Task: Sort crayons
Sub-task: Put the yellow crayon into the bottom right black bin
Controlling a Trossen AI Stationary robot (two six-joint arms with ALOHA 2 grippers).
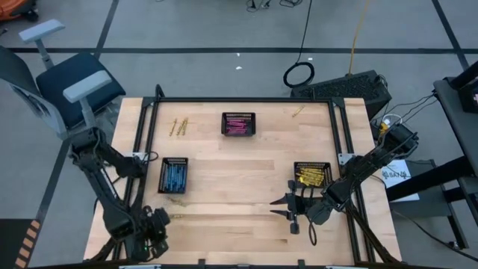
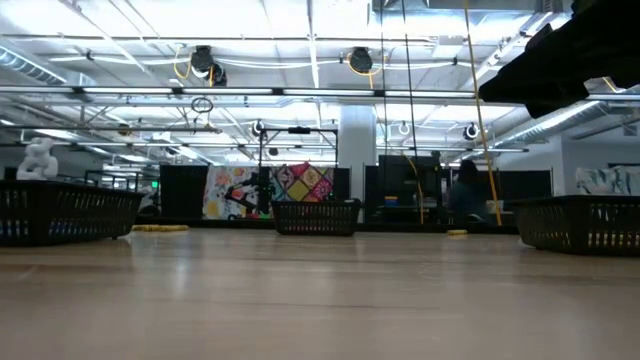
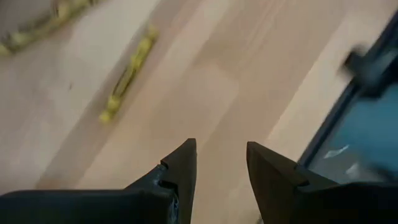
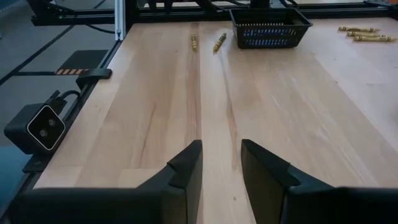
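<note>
Bench: three baskets hold the sorted crayons; loose yellow crayons lie at the far left, with two more crayons near the left claw. Left claw parted, empty, at the near-left corner. Right claw parted, empty, beside the yellow basket. Step: likely picking strays. Next: descend, straddling one of those two crayons crosswise to its diagonal long axis.
</note>
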